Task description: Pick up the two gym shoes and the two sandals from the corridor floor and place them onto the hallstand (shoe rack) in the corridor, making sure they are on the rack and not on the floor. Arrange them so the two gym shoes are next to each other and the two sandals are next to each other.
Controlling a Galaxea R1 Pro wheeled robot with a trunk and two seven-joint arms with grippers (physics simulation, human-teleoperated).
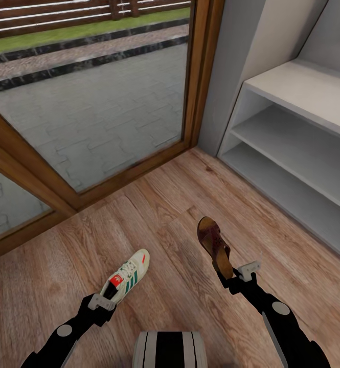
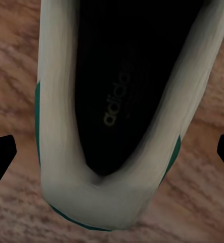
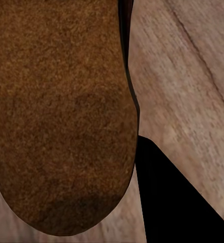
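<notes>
One white gym shoe (image 1: 128,276) with green stripes lies on the corridor floor (image 1: 164,225), toe pointing away from me. My left gripper (image 1: 102,301) is open at its heel. In the left wrist view the heel (image 2: 91,202) sits between the two spread fingertips (image 2: 1,154), apart from both. My right gripper (image 1: 240,273) is shut on the heel end of a brown sandal (image 1: 214,245), which lies flat on its sole. The right wrist view shows its brown surface (image 3: 61,111) with one black finger (image 3: 177,202) pressed against its side. The hallstand (image 1: 292,148) is at the right with bare shelves.
A large glass door in a brown wooden frame (image 1: 198,76) runs along the left and far side, meeting a grey wall corner (image 1: 226,76) beside the rack. My own base (image 1: 170,350) is at the bottom centre. Open floor lies between the shoes and the rack.
</notes>
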